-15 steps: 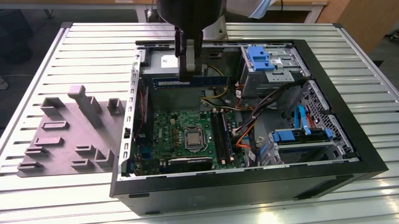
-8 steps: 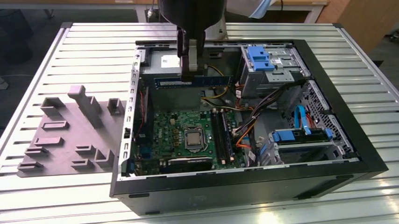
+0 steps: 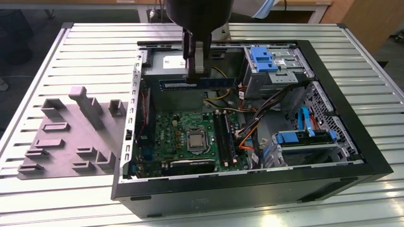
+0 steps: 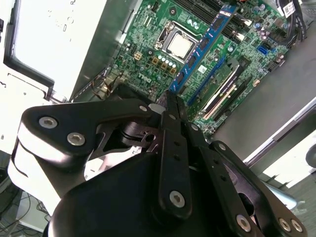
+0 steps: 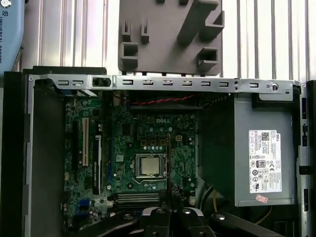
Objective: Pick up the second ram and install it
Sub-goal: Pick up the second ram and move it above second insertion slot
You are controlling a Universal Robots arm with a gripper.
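— Where is the second ram [image 3: 215, 84] right now?

— In the air over the open computer case [image 3: 252, 188]. The gripper [image 3: 197, 72] has it nipped near its middle, fingers closed on its flat faces. It hangs above the motherboard [image 3: 170, 137], apart from the memory slots [image 3: 224, 135].

— So what worries you?

— Alignment, first. In the exterior view the stick lies across from that view's left to its right, while the slots run away from the camera. If it went down turned like that, or even slightly skewed, I'd expect the contact edge to ride on the slot walls instead of dropping in. Pushing then could bend the board or chip a latch.

— And the grip?

— It's a narrow pinch on a thin card. Any tilt between the fingers would let one end seat first and leave the other standing proud.

— Anything in the path?

— The cable bundle [image 3: 249, 128] sits just beside the slots on the exterior view's right, and the CPU socket [image 3: 196, 141] is near on the other side. A drifting corner could snag a wire or knock the socket.

— Is the target slot free?

— In the second wrist view a green strip [image 4: 220, 80] lies along the slots. It may be a seated module, but I cannot tell which slot it fills.
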